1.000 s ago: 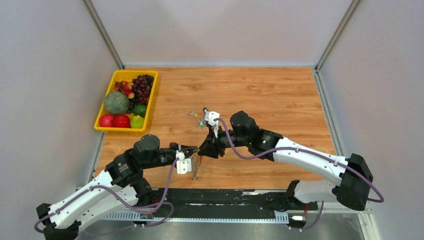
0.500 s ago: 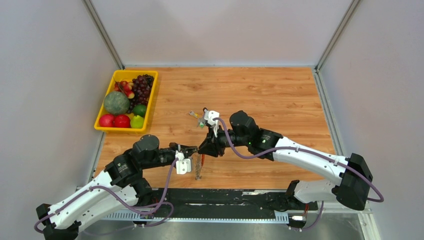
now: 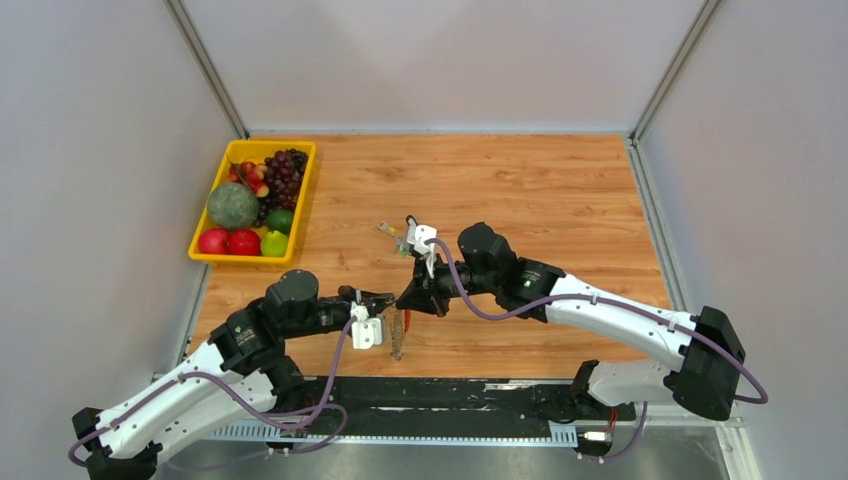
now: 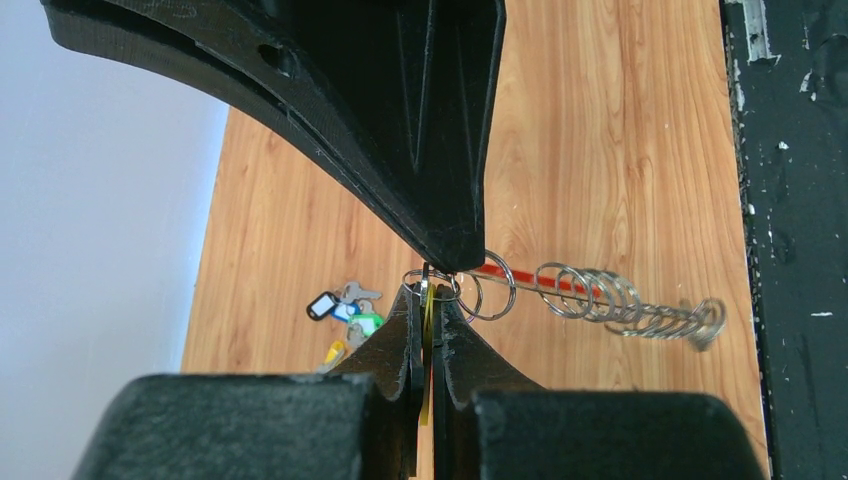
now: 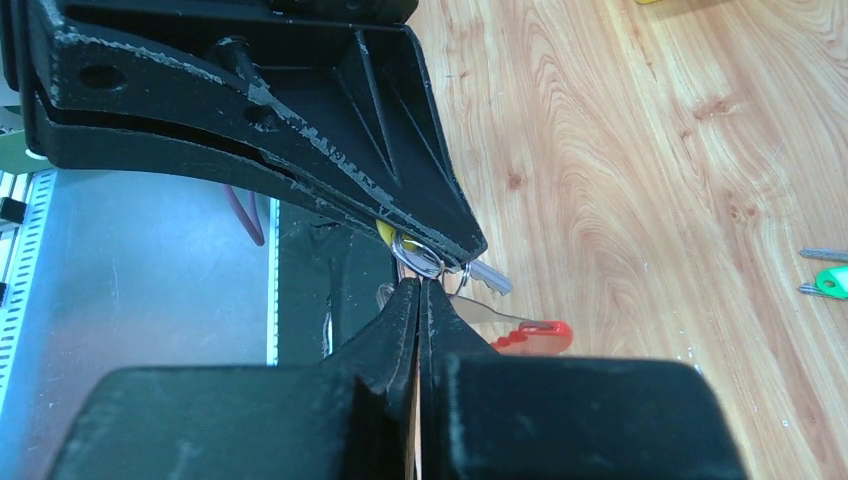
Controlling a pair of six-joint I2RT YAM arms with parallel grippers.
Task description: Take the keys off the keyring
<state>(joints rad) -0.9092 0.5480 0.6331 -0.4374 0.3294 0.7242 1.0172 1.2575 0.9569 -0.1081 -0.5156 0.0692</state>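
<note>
My left gripper point(image 3: 390, 298) and right gripper point(image 3: 404, 300) meet tip to tip over the near table. In the left wrist view the left gripper point(image 4: 430, 292) is shut on a flat yellow key tag point(image 4: 428, 345) whose small split ring point(image 4: 432, 282) sits at its tips. The right gripper point(image 5: 418, 284) is shut on that same split ring point(image 5: 420, 256). The red keyring point(image 4: 560, 284) hangs beside them, strung with several silver rings point(image 4: 620, 305). It also shows in the right wrist view point(image 5: 535, 334) with a silver key point(image 5: 490, 277). The keys point(image 3: 396, 342) dangle below the grippers.
A loose cluster of keys with green, black and yellow tags point(image 3: 394, 236) lies on the table behind the grippers and shows in the left wrist view point(image 4: 345, 310). A yellow fruit tray point(image 3: 240, 259) stands at the far left. A black strip point(image 3: 450, 392) runs along the near edge.
The hanging keys have swung slightly to the right. The left gripper stays shut, the right gripper has just closed, and both have hardly moved.
</note>
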